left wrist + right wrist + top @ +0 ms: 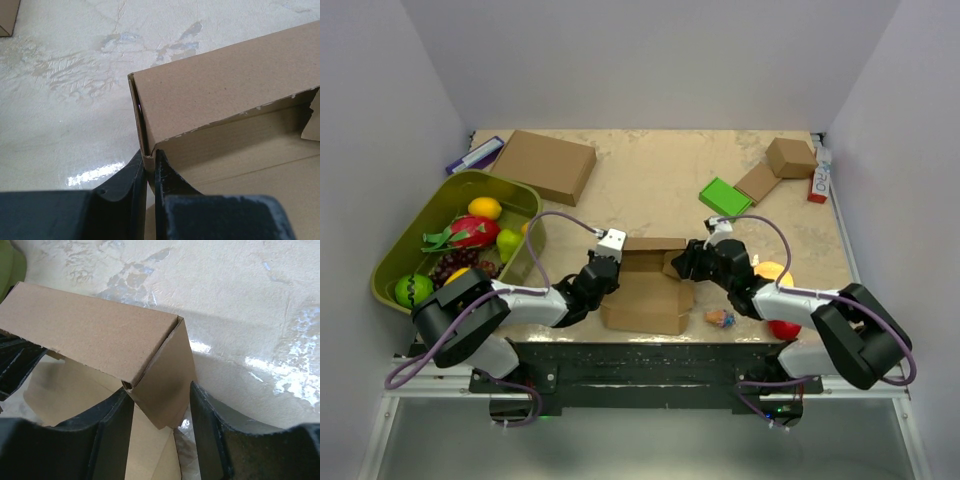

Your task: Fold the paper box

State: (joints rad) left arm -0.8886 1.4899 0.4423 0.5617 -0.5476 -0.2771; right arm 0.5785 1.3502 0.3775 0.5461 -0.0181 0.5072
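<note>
Two arms are working from opposite ends on the plain brown cardboard paper box (645, 295). It is sitting half formed on the marbled beige table (650, 180), near the front edge and right between the two bases. Its long back wall (225, 85) is standing up, while the floor panel is lying flat in front of it.

The left gripper (151, 162) is pinching the wall's left corner, its black fingers closed on the cardboard edge with barely a slit between them. I judge it is doing that to stop the raised wall flopping back down while the other end gets attention.

The right gripper (160, 407) is straddling the short end flap (167, 375) hanging off the wall's right corner. Its jaws are partly open. The flap is lying just beside the finger on the left of the wrist view and standing clear of the other, so the gripper is surrounding the flap rather than clamping it. That placement looks meant for swinging the flap inward along the box's end. The wall looks double-layered at that corner, with a small hollow showing.

Well apart to the left, a lime green plastic tub (410, 250) of fruit is sitting clear of both arms.
</note>
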